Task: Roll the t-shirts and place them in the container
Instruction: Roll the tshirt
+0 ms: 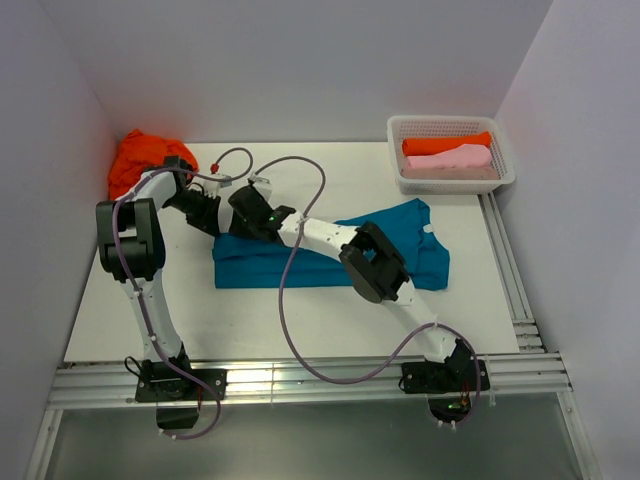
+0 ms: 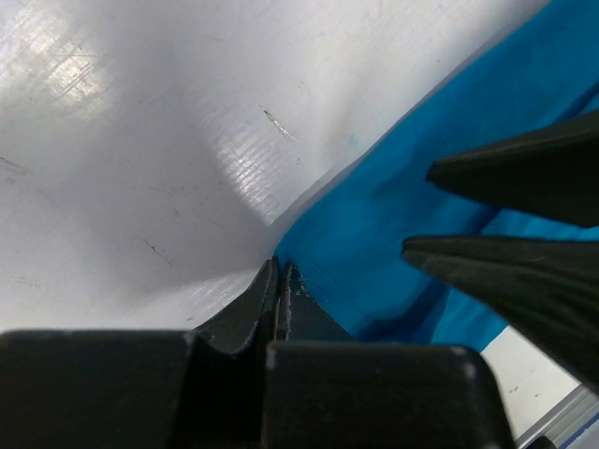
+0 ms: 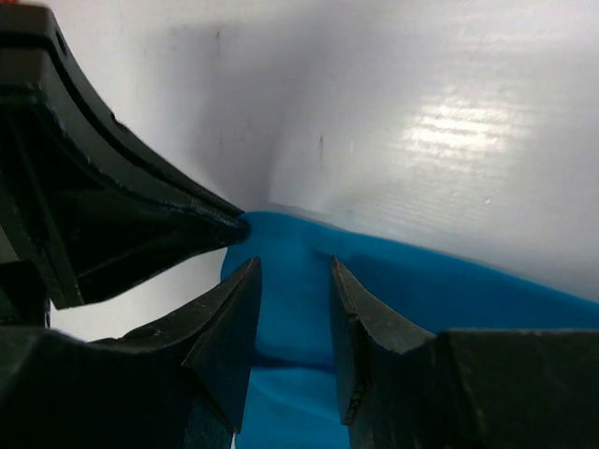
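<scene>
A teal-blue t-shirt [image 1: 330, 262] lies folded into a long band across the middle of the table. My left gripper [image 1: 219, 226] is at its far left corner. In the left wrist view its jaws [image 2: 279, 267] are shut, and the shirt's corner [image 2: 374, 234] runs into the tips. My right gripper [image 1: 244, 221] is right beside it, open, with its fingers over the same teal cloth [image 3: 290, 281]. The gripper [image 3: 295, 267] holds nothing. Its fingers also show in the left wrist view [image 2: 524, 168]. An orange-red t-shirt [image 1: 140, 160] lies crumpled at the back left.
A white mesh basket [image 1: 505, 150] stands at the back right with an orange roll [image 1: 445, 143] and a pale pink roll [image 1: 452, 159] in it. Walls close the left, back and right sides. A metal rail [image 1: 300, 380] runs along the near edge.
</scene>
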